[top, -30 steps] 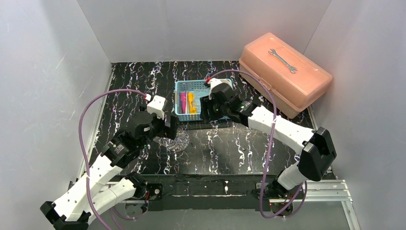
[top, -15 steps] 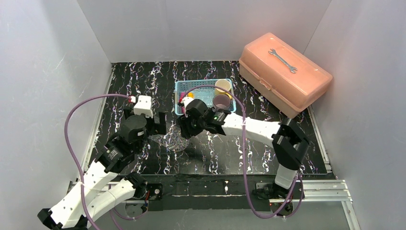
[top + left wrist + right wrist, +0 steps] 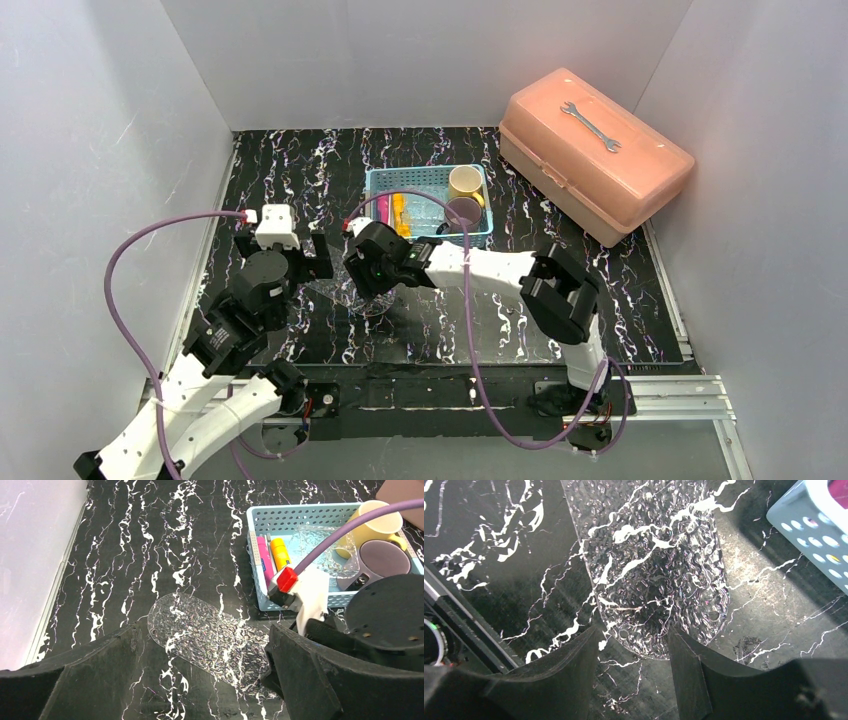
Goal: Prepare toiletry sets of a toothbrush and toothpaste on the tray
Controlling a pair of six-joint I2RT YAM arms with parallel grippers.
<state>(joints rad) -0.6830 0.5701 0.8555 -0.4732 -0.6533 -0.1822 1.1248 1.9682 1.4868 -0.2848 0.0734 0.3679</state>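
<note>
I see my left end effector point(image 3: 202, 641) tilted downward, jaws spread wide and holding nothing. My right arm point(image 3: 487, 267) stretches across beside it, right end effector point(image 3: 634, 635) pointing down, jaws parted, empty.

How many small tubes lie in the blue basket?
2: a pink tube against the basket's left wall, a yellow tube just right of it. Others may be hidden.

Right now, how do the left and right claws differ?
Spread: the left claw gapes wider than the right claw.
Place: the right claw hangs right above the rounded end of the clear tray. The left claw is set back, with the tray ahead of its fingers.
Aim: the right claw slants more steeply down. The left claw is tilted forward, toward the blue basket.
Shared: both are open and empty.
</note>
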